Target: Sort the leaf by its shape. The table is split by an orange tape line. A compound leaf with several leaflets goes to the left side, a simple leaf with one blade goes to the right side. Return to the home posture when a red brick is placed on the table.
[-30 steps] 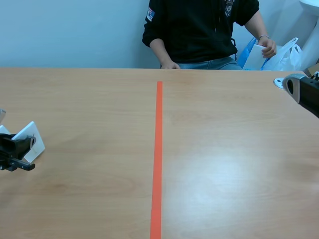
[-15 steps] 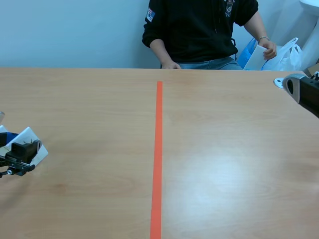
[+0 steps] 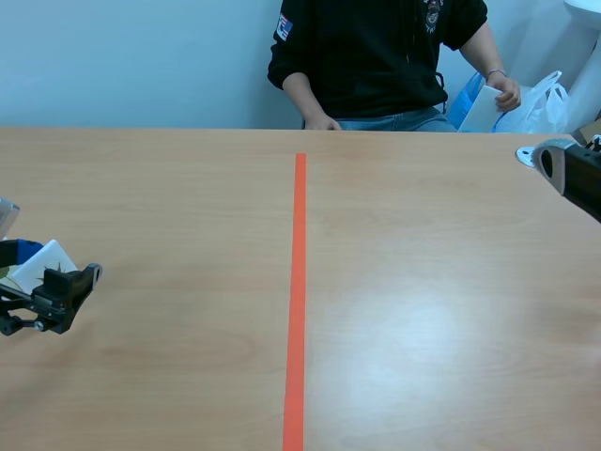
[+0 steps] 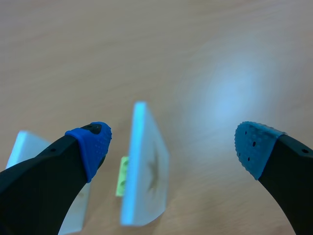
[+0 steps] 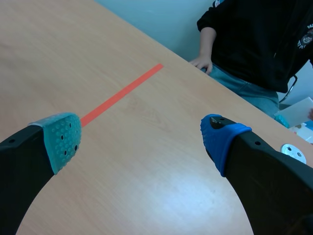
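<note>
Between the left gripper's (image 4: 173,144) parted jaws, a leaf card (image 4: 145,171) stands on edge.

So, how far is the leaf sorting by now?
Looks done: a white card lies on the table's left side, beside the left gripper. In hand: nothing is gripped; the left gripper stands open around a leaf card, its leaf too blurred to name. The right gripper is open above the table. Left: the person holds a white sheet, perhaps next; no red brick shows, so no return home yet.
</note>
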You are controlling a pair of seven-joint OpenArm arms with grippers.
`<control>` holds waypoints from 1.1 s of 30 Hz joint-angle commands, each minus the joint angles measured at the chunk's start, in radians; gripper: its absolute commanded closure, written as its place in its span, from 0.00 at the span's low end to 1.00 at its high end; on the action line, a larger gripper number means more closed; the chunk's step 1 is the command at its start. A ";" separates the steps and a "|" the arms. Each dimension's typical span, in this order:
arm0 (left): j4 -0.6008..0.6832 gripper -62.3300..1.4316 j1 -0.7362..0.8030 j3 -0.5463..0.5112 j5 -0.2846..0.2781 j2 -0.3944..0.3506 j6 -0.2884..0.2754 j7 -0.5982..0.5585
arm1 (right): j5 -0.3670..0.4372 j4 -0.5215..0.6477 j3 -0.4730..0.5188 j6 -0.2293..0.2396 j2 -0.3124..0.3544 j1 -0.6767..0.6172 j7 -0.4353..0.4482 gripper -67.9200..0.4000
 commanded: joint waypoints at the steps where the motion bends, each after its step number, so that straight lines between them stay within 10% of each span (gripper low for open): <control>1: 0.104 0.13 0.021 -0.024 -0.009 -0.029 -0.007 0.004 | 0.007 -0.003 0.019 0.005 0.014 0.012 0.015 0.26; 16: 0.830 0.13 0.404 -0.295 -0.010 -0.040 -0.010 0.016 | 0.007 -0.003 0.019 0.005 0.014 0.012 0.014 0.26; 33: 0.996 0.13 0.534 -0.307 -0.009 0.019 -0.027 0.016 | 0.008 -0.003 0.019 0.005 0.019 0.012 0.015 0.26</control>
